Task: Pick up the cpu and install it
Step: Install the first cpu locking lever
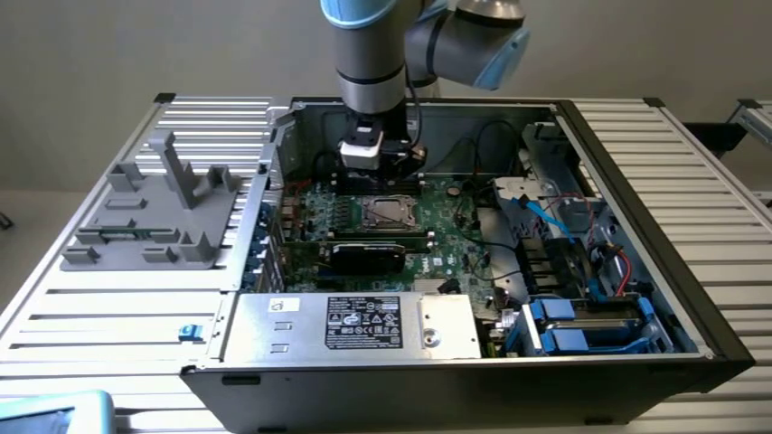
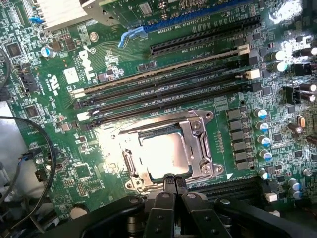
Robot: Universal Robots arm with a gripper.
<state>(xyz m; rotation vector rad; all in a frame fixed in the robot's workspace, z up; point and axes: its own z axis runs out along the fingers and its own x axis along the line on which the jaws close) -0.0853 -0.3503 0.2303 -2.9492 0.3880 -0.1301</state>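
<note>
The cpu, a small square chip with a shiny silver-beige top, lies flat inside the metal-framed socket on the green motherboard. In the exterior view the cpu sits near the middle of the open computer case. My gripper hangs over the socket's edge, its two dark fingers pressed together and holding nothing. From outside, the gripper stands just behind the socket, toward the case's back wall.
A grey plastic fixture with upright posts stands on the slatted table at the exterior view's left. The case also holds a silver power supply, blue drive caddies and loose cables. Long memory slots run beside the socket.
</note>
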